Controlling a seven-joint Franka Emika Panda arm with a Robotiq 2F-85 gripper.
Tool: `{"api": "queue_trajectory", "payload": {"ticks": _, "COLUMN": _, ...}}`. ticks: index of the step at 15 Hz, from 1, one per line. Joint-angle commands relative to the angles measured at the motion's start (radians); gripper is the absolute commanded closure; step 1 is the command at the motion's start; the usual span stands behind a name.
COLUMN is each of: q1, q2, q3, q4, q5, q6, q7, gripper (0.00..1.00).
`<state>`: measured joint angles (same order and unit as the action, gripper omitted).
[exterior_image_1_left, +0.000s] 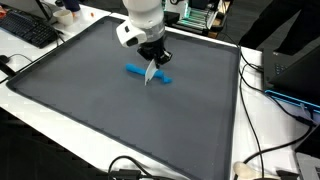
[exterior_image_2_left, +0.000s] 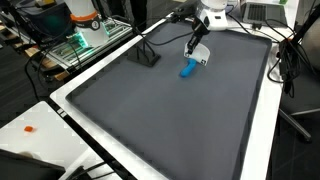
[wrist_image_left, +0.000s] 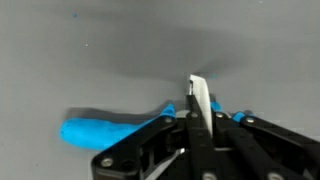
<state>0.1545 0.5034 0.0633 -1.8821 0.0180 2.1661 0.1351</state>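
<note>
A long blue object (exterior_image_1_left: 135, 70) lies on the dark grey mat (exterior_image_1_left: 100, 110), and shows in both exterior views (exterior_image_2_left: 186, 70). My gripper (exterior_image_1_left: 153, 62) hangs just above its middle, also seen from the far side (exterior_image_2_left: 196, 48). It is shut on a thin white flat piece (wrist_image_left: 200, 100) that sticks out past the fingertips, with its tip right at the blue object (wrist_image_left: 95, 130). In the wrist view the blue object runs crosswise under the fingers, which partly hide it. I cannot tell whether the white piece touches it.
The mat (exterior_image_2_left: 170, 120) has a raised dark border. A small black object (exterior_image_2_left: 148, 55) stands on the mat near the gripper. A keyboard (exterior_image_1_left: 30, 30) and cables (exterior_image_1_left: 270, 150) lie beyond the edges. A green rack (exterior_image_2_left: 85, 40) stands beside the table.
</note>
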Motion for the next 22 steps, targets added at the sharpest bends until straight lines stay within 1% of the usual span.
{"api": "queue_trajectory", "payload": {"ticks": 1, "q1": -0.014, "q2": 0.021, "q3": 0.014, "q4": 0.005, "q5": 0.034, "q6": -0.028, "q7": -0.009, "gripper": 0.99}}
{"api": "queue_trajectory", "payload": {"ticks": 3, "q1": -0.011, "q2": 0.007, "q3": 0.007, "q4": 0.001, "q5": 0.020, "q6": -0.025, "q7": -0.002, "gripper": 0.99}}
{"api": "queue_trajectory", "payload": {"ticks": 8, "q1": -0.021, "q2": -0.038, "q3": 0.008, "q4": -0.007, "q5": 0.028, "q6": -0.039, "q7": -0.010, "gripper": 0.99}}
{"api": "queue_trajectory", "payload": {"ticks": 12, "q1": -0.026, "q2": -0.069, "q3": -0.007, "q4": -0.004, "q5": 0.010, "q6": -0.032, "q7": 0.003, "gripper": 0.99}}
{"api": "queue_trajectory", "payload": {"ticks": 16, "q1": -0.027, "q2": -0.060, "q3": -0.034, "q4": 0.010, "q5": -0.032, "q6": -0.020, "q7": 0.017, "gripper": 0.99}}
{"api": "queue_trajectory", "payload": {"ticks": 22, "q1": -0.028, "q2": -0.026, "q3": -0.043, "q4": 0.016, "q5": -0.055, "q6": -0.015, "q7": 0.010, "gripper": 0.99}}
